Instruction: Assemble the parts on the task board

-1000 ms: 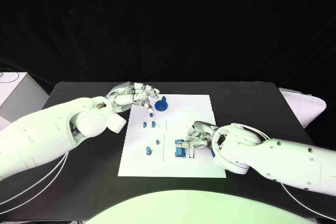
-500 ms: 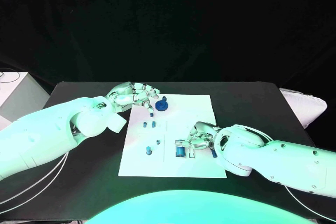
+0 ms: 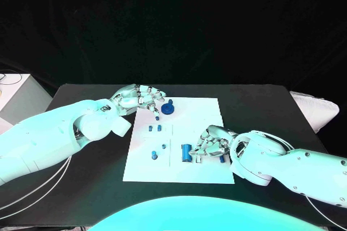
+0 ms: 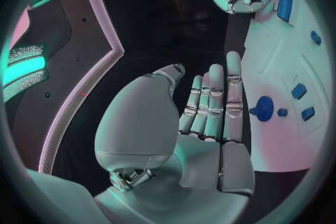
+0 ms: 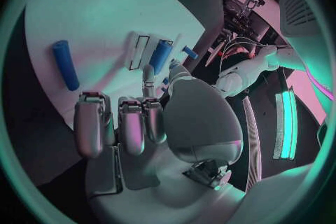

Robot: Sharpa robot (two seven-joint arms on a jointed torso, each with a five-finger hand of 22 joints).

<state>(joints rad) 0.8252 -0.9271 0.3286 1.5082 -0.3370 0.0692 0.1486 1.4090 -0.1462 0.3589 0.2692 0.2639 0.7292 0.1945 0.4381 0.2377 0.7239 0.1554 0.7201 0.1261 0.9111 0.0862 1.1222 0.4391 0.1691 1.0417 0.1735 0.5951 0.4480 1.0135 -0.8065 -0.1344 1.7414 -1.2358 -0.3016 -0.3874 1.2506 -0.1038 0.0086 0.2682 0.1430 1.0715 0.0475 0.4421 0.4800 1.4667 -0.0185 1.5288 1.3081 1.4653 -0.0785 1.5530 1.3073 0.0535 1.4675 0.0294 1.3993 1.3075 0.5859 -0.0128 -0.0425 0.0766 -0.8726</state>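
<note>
**Board status: both hands over the plate**

The board (image 3: 195, 116) lies mid-table with its long edges running away from the robot. Bare black table (image 3: 268, 105) lies open on its far and right sides.

The left hand (image 3: 139, 98) hovers at the board's far-left corner, fingers extended side by side and holding nothing. A round blue part (image 3: 168, 109) stands just beside its fingertips; the head view does not settle whether they touch.

The right hand (image 3: 211, 142) sits over the board's near-right area, fingers curled downward. A blue cylinder (image 3: 186, 151) lies just beside its fingers (image 3: 197, 152), and a rod (image 5: 65, 64) lies apart on the plate. Whether this hand grips any part cannot be told.

Small blue parts (image 3: 154, 128) lie between the hands, with others (image 3: 153, 154) toward the near-left. The left forearm (image 3: 65, 136) covers the table left of the board.
</note>
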